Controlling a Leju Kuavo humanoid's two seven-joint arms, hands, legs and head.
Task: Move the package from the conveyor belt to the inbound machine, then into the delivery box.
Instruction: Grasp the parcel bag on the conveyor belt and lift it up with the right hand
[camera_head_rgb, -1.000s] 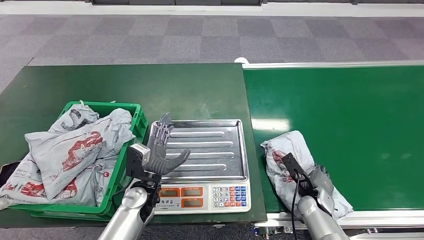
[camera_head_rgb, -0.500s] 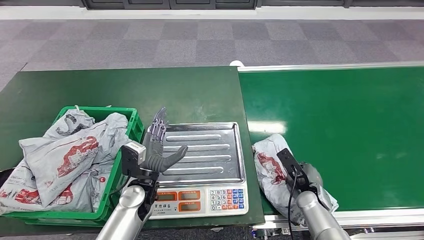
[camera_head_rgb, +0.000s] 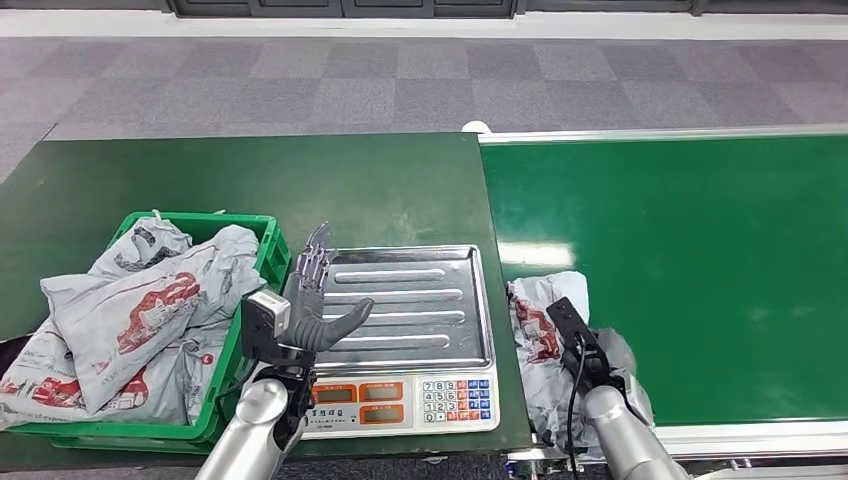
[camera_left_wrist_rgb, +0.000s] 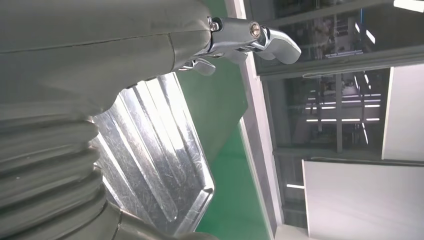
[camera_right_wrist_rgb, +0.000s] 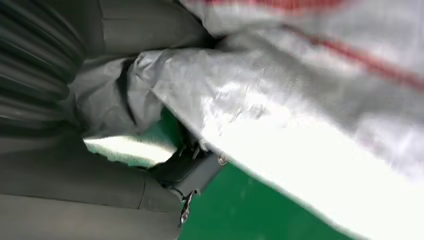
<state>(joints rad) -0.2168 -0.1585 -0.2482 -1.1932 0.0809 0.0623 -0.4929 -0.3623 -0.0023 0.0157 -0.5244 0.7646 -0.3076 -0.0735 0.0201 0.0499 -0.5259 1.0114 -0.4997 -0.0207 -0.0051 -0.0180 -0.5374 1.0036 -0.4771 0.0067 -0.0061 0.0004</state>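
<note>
Grey bag (camera_head_rgb: 545, 340): on the belt's (camera_head_rgb: 700, 260) near corner, touching the edge by the scale (camera_head_rgb: 405, 320); long axis runs away from you.
Right hand (camera_head_rgb: 600, 362): fingers closed on the bag's near end, per wrist view.
Left hand (camera_head_rgb: 315, 300): fingers spread, holding nothing, over the tray's left edge.
Next move: scale lies left of the bag; right hand is nearer.
Change: bag has been dragged left toward the scale.

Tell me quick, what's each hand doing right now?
Left hand: open, holding nothing, above the scale tray.
Right hand: gripping the grey package on the conveyor belt.
</note>
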